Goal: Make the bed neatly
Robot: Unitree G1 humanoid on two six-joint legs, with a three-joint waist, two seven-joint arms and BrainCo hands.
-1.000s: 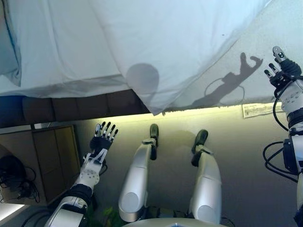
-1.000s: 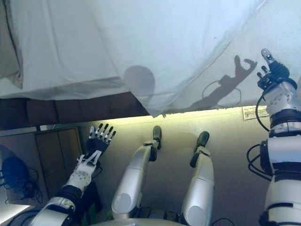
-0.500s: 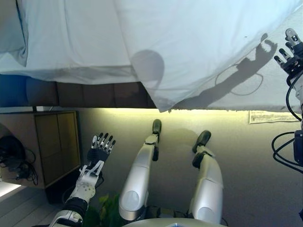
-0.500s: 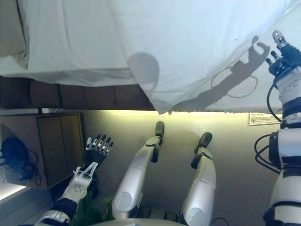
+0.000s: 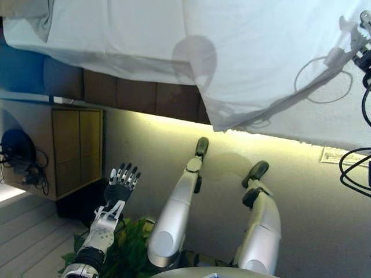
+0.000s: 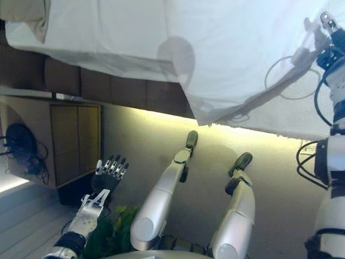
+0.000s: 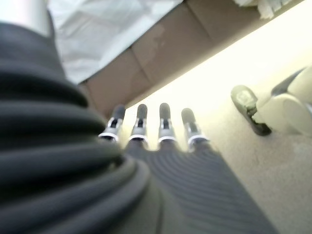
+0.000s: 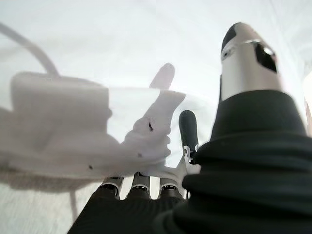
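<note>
- A white bed sheet (image 5: 145,35) covers the bed across the top of both eye views; one loose corner (image 5: 223,119) of it hangs over the bed's edge toward the floor.
- To the robot's right of that corner, a second layer of white cloth (image 5: 324,124) lies over the side of the bed, reaching down to a lit strip at its base.
- Below the sheet on the robot's left, the dark brown padded bed frame (image 5: 139,95) shows bare.
- The floor is pale beige carpet (image 5: 151,150), brightly lit along the foot of the bed.
- A low wooden cabinet with panelled doors (image 5: 72,150) stands on the robot's left, just beside the bed frame; a green leafy plant (image 5: 130,252) sits near the lower edge.
- The left hand (image 5: 120,184) hangs over the carpet, well apart from the bed, fingers straight and spread, holding nothing.
- The right hand (image 6: 330,40) is up at the far right, against the white cloth; a fold of thin fabric (image 8: 146,131) drapes over its fingers, and I cannot tell whether they clasp it.
</note>
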